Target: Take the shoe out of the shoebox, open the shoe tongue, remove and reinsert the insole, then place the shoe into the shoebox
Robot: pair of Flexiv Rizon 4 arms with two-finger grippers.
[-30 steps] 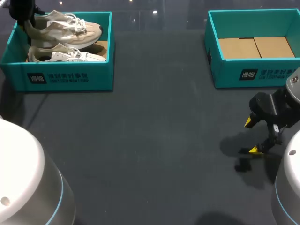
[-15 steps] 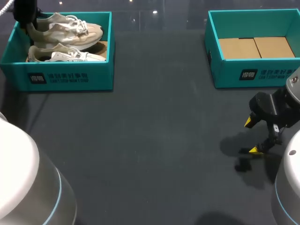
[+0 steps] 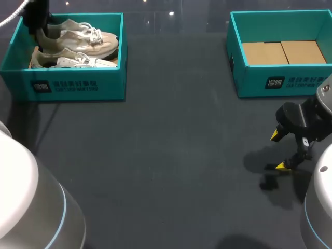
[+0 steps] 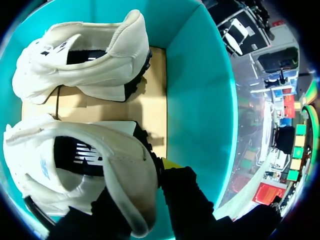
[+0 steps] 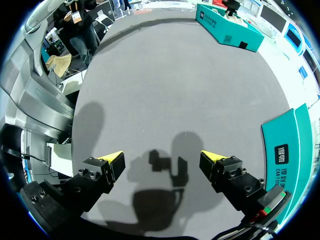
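Head view: at the far left corner of the dark grey surface (image 3: 166,155), a teal cardboard shoebox (image 3: 78,85) holds two shoes. The left tool (image 3: 41,32) is at the heel of the farther cream lace-up sneaker (image 3: 85,39), while the right tool (image 3: 280,151) hangs spread open and empty near the right edge. Left wrist view: the left tool (image 4: 145,195) pinches that sneaker's heel collar from both sides, inside the box. Right wrist view: the right tool (image 5: 162,162) frames only bare surface, so I judge the task nearly done, with the shoe being lowered back into the shoebox and only its release left.
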